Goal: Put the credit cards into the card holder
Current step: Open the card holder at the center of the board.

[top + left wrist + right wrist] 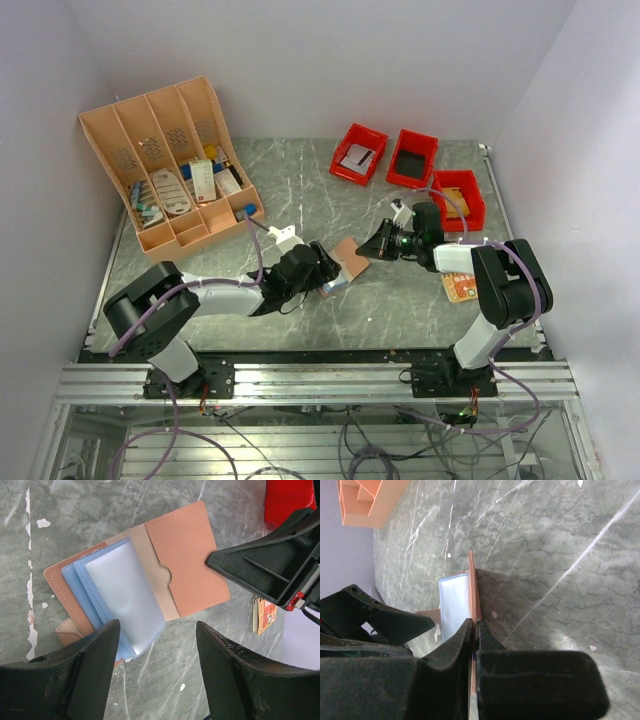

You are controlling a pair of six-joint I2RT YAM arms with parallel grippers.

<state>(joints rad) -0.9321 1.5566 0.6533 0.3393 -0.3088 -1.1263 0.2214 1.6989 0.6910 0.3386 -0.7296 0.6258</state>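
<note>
Pinching the card holder [185,555], right tool [473,623] clamps tight; left tool [157,626] gapes empty.

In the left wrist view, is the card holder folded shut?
No, the card holder is spread open, with its blue-edged clear sleeves showing between the two tan flaps.

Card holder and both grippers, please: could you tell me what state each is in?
card holder, open, sleeves exposed.
right gripper, shut on the card holder's edge.
left gripper, open, above the sleeves.
</note>
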